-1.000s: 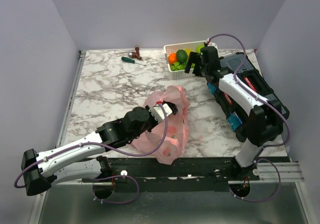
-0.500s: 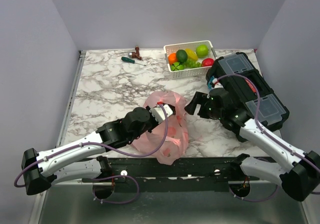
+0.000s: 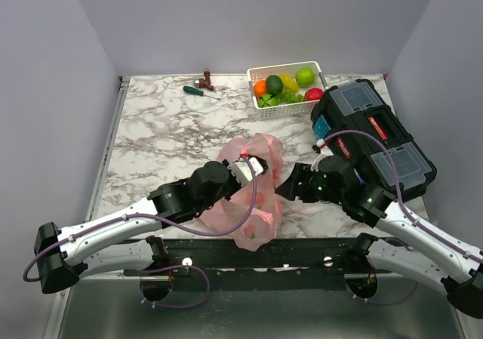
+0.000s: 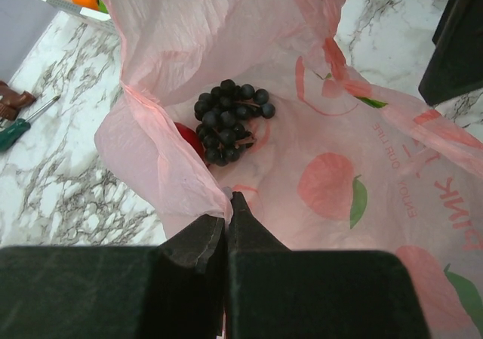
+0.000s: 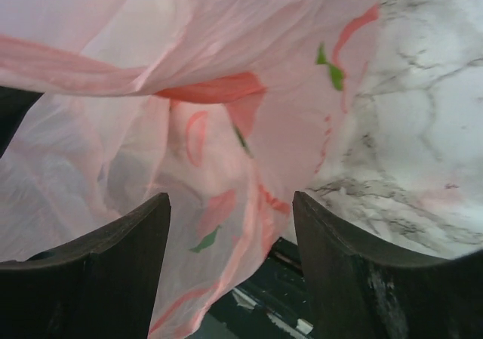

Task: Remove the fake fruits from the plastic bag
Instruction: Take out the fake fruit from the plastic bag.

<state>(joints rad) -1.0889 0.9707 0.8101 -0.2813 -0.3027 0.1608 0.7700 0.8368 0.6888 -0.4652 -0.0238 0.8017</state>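
Screwdriver (image 3: 199,90), white basket (image 3: 281,113), black toolbox (image 3: 355,99) on marble table (image 3: 166,135).

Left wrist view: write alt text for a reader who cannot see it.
The left gripper, shut, pinches the rim of a pink plastic bag, holding its mouth open. Inside lie a dark grape bunch and a partly hidden red fruit. A green-handled screwdriver lies on the marble table at left.

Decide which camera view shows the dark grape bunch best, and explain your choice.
The left wrist view: it looks straight into the open pink bag, where the dark grape bunch lies unobstructed. The top external view shows only the crumpled bag, no grapes discernible; the right wrist view shows only the bag's outer film.
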